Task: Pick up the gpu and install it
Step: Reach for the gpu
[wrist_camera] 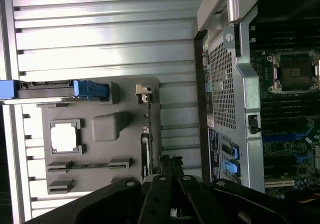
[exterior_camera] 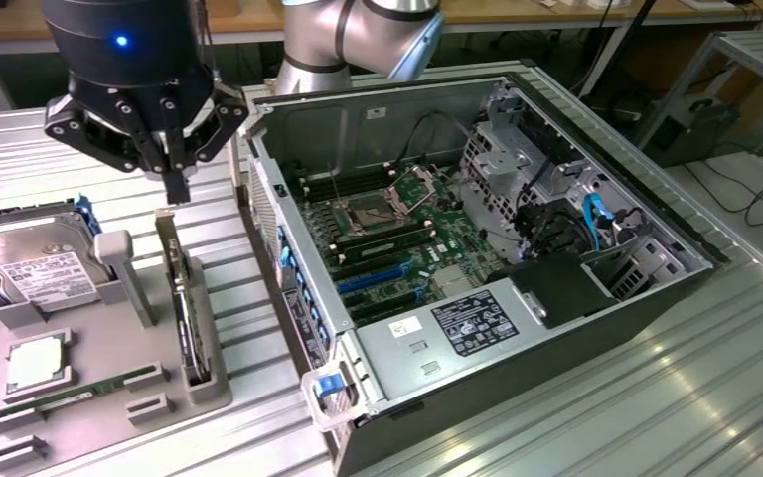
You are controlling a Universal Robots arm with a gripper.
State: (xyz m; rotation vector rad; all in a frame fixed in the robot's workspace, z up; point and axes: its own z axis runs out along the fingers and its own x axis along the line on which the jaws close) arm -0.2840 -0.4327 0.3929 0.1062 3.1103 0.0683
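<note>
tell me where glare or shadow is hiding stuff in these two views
Exterior view: white glare streaks the ribbed table, and the computer case interior is partly in shadow. Wrist view: the table slats wash out pale, the gripper is a dark silhouette, the motherboard lies in shadow.

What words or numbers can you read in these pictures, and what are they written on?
No text here can be read well enough to quote.
On the hard drive, the white label: print too small to read.
Inside the computer case, the black label: white print, too blurred to read.
Beside it, the small white sticker: unreadable.
On the case's back, the dark sticker: too blurred to read.
</note>
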